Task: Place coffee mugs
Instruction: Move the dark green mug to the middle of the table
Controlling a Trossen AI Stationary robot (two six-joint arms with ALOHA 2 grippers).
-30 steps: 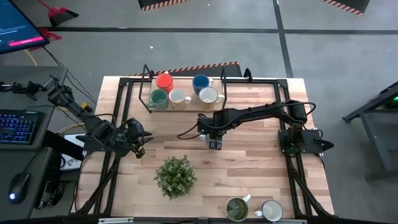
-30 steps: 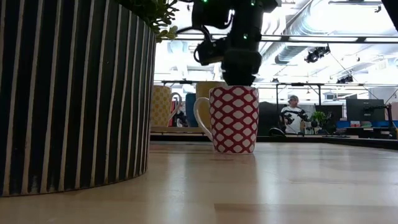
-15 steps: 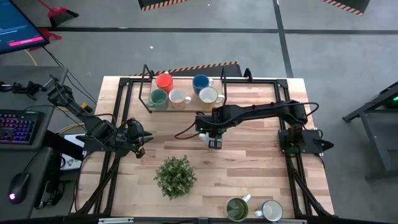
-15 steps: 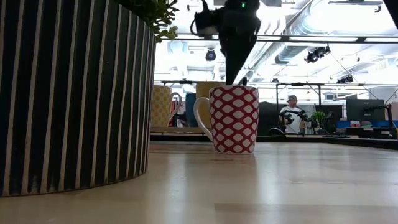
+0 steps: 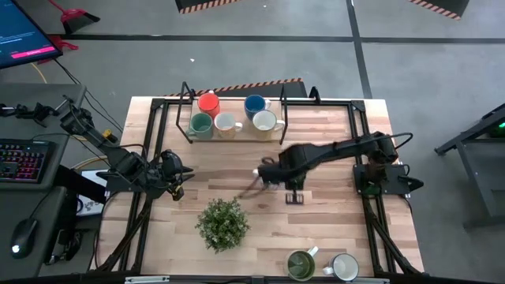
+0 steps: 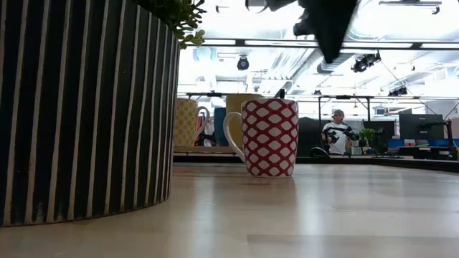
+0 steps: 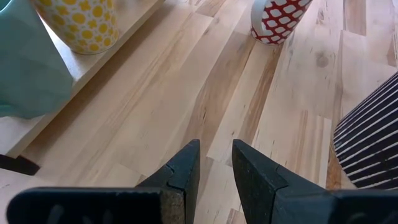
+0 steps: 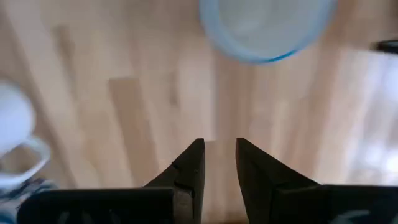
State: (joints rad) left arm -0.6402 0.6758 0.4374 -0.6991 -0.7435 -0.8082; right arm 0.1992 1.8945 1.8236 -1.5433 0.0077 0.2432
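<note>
Right gripper [image 5: 293,197] has swung off the red-patterned mug [image 6: 270,137], fingers narrowly parted, empty. Bare table [image 5: 331,221] surrounds it. Mug upright behind it, handle toward the plant [image 5: 223,223].

1. Bright, even overhead light covers the table [image 5: 331,213] in the high view, with only soft shadows.
2. The low view is backlit: ceiling lights [image 6: 401,21] blow out to white glare, and the striped pot [image 6: 86,107] up close is dark.
3. The right wrist view is smeared with motion blur.
4. The left wrist view is sharp.
</note>
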